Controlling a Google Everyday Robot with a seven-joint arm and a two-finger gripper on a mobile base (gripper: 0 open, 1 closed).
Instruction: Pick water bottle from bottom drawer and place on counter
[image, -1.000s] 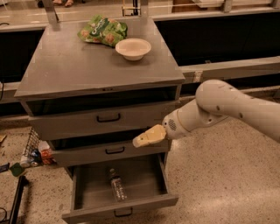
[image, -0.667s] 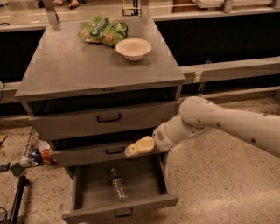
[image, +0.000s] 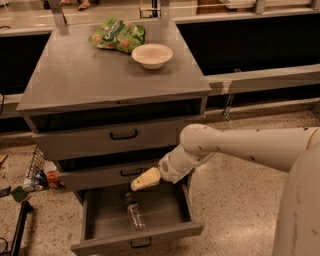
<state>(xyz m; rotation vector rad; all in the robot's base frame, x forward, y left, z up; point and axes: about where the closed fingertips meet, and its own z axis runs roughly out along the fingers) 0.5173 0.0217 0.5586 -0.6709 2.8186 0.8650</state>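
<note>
Gripper (image: 145, 179) is travelling down and leftward over the last second: starting beside the right end of the middle drawer (image: 95, 176), it is now hanging over the open bottom drawer (image: 167, 212), just above the water bottle (image: 134, 214) and apart from it. Bottle is lying on the drawer floor, unmoved. Judgement: you are still running the approach, with the grasp not yet made and the counter (image: 85, 75) placement pending. Counter is carrying a bowl (image: 152, 55) and a green bag (image: 117, 35) at its far edge. Gripper is showing only as one pale wedge, so you cannot tell whether it is parted or together. Bottle's cap end, close below the gripper, is proving hard to make out; the arm is running off the right edge
</note>
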